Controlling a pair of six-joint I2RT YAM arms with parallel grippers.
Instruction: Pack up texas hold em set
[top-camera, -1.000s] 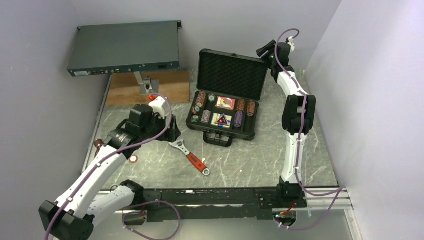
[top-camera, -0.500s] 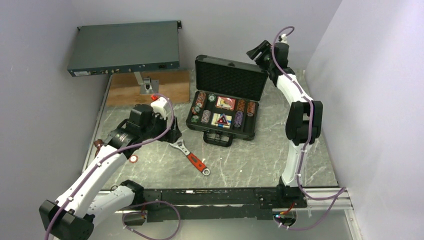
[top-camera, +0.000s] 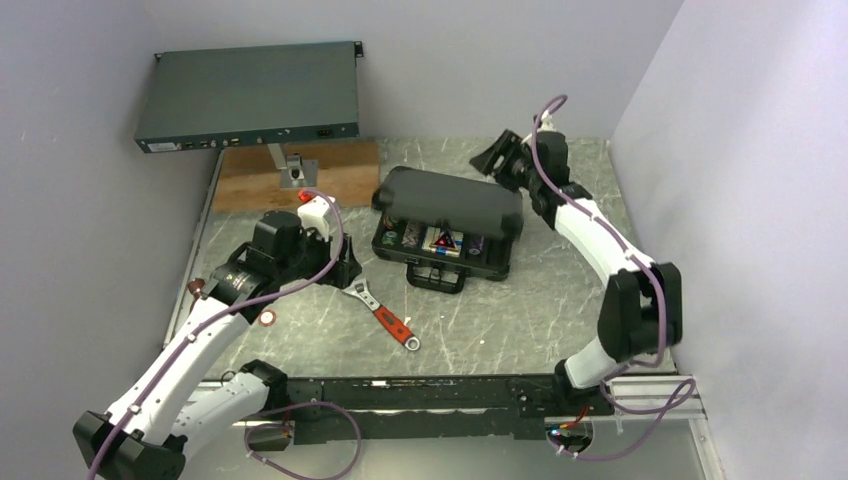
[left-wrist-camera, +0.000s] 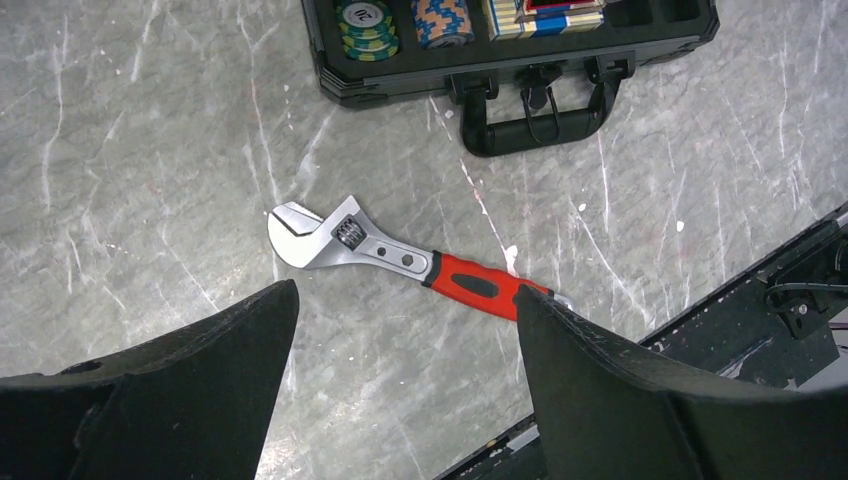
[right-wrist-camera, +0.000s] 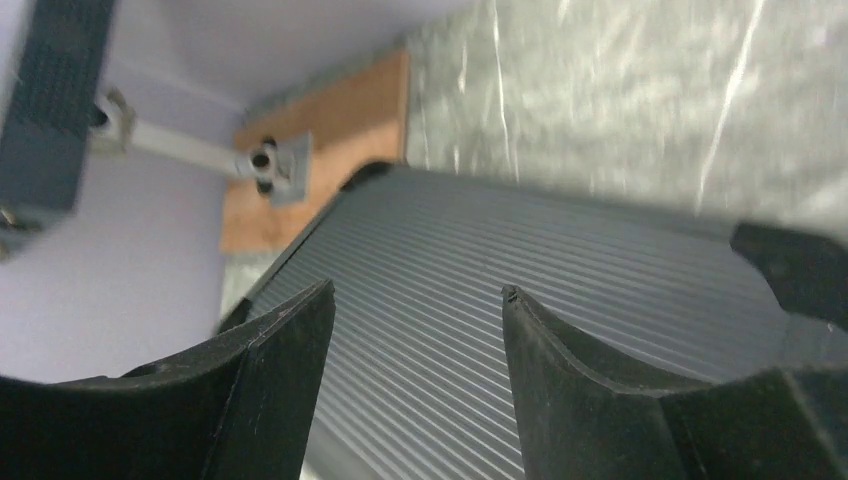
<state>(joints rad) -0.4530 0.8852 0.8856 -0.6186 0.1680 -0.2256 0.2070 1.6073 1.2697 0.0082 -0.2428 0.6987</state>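
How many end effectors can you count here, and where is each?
2. The left end effector hangs open above the wrench; the right end effector, open too, is at the back of the partly shut case lid. None seems hidden.

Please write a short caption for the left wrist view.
Open left gripper hovers over a red-handled wrench lying before the poker case.

Black case (top-camera: 440, 264) sits on the table (top-camera: 500, 320), handle (top-camera: 435, 281) towards the near edge. Ribbed lid (top-camera: 455, 200) tilted low, covering the back row. Front row exposed: striped chips (top-camera: 411, 236), card deck (top-camera: 431, 245), red triangle (top-camera: 444, 238) on it.
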